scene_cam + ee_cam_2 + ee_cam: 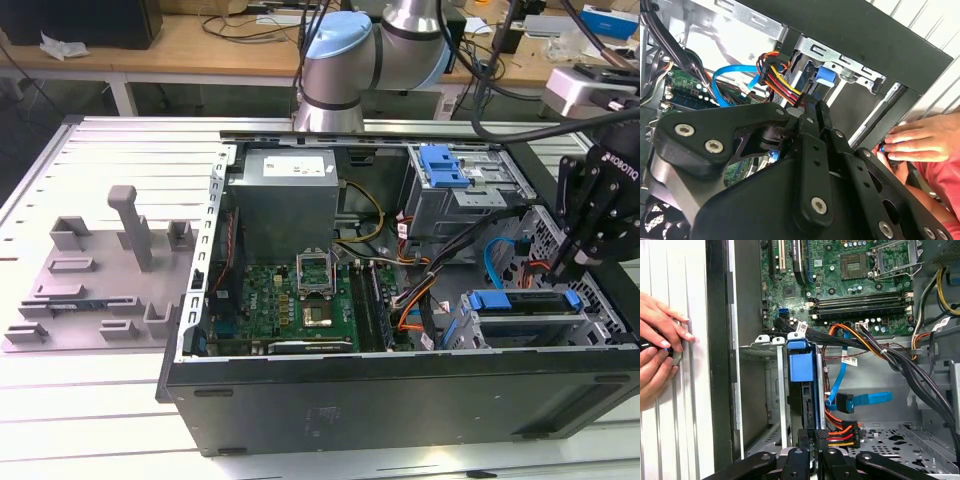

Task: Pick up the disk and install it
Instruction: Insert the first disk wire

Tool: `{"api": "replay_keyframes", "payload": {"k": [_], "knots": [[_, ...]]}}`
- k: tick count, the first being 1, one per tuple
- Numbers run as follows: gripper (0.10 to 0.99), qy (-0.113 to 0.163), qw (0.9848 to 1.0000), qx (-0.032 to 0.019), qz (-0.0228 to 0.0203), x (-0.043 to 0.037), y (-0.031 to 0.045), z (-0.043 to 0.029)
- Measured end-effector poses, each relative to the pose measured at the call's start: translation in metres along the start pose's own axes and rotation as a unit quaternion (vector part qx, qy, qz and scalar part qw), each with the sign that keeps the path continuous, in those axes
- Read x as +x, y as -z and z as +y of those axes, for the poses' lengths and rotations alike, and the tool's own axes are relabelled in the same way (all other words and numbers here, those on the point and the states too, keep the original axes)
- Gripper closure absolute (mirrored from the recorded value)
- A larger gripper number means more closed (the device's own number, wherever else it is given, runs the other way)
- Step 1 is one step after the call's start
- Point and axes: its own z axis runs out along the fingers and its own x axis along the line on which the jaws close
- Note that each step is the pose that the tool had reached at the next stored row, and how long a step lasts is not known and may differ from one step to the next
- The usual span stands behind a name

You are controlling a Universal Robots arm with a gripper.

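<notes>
The disk point(525, 303), a drive in a blue carrier bracket, sits in the lower drive cage at the exterior view's right end of the open computer case. In the first wrist view the disk point(801, 367) stands on edge inside the metal cage. My gripper point(562, 272) reaches down onto its rear end. In both wrist views the gripper point(813, 442) point(812, 112) has its two fingers close together, at the rear end of the disk point(823, 76), beside the orange, red and yellow power plug point(842, 432).
Black cable bundles point(900, 365) and a blue data cable point(860, 400) run close beside the cage. A grey power supply point(285, 195), the motherboard point(300, 300) and an upper bay with a blue part point(443, 165) fill the case. A person's hands point(660, 345) rest outside the case wall. A grey fixture point(100, 270) lies at the exterior view's left.
</notes>
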Motion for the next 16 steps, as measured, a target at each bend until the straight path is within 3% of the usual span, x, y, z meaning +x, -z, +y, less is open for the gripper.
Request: {"api": "replay_keyframes", "payload": {"k": [16], "knots": [[0.922,-0.003,1.0,-0.0005,-0.001,0.0011,-0.0014,0.0001]]}}
